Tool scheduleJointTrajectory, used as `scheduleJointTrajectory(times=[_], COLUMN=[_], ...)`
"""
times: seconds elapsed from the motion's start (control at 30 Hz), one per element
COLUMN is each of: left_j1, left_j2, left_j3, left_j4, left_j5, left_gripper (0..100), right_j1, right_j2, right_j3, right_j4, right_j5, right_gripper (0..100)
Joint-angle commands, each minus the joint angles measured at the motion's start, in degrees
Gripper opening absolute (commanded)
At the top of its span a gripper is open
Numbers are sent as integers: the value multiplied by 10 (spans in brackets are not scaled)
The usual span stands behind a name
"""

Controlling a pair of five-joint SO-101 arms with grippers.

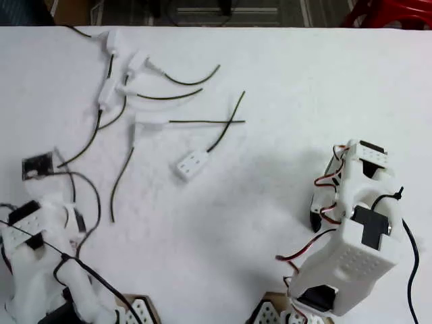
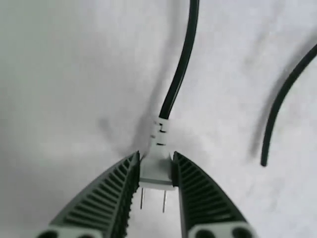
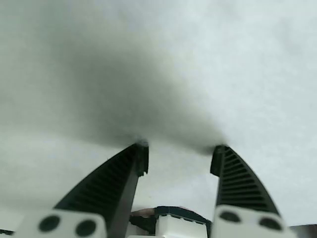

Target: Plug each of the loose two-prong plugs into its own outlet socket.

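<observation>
Left end effector: closed narrow on a white two-prong plug, one ribbed finger pressed to each flat side of its body. Both metal prongs point back toward my wrist and are bare. The plug's dark cord runs straight away from the fingers over the white surface. The cut end of a second cord lies just beside it, not touching.

Right end effector: fingers spread wide, nothing between them, hanging over a bare, shadowed patch of surface. In the high view my right arm stands at the near right corner, well apart from the task items.

Outlet socket: a white block lying flat near the middle of the surface, tilted, with its own dark cord trailing away toward the far side. I see no plug seated in it.

Other plugs: seated in other white outlet sockets, with dark cords, grouped at the far left of the surface, apart from the socket. One cord crosses the socket's cord.
</observation>
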Motion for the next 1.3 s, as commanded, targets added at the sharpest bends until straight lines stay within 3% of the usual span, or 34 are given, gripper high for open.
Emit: scheduleJointTrajectory(times=[0.0,0.2,0.33,0.53,1.0,1.13,1.27], left_j1=[38,94,163,260,369,395,402], left_j2=[-20,-109,-228,-402,-662,-721,-717], left_j3=[-100,-214,-228,-171,-8,25,41], left_j4=[18,91,85,-15,-275,-326,-368], left_j5=[91,165,205,277,431,534,743], left_gripper=[23,23,23,23,24,24,24], right_j1=[-4,-4,-4,-4,-4,-4,-4], right_j2=[16,16,16,16,16,16,16], right_j3=[4,4,4,4,4,4,4], right_j4=[-26,-26,-26,-26,-26,-26,-26], right_j5=[-3,-3,-3,-3,-3,-3,-3], right_gripper=[173,173,173,173,173,173,173])
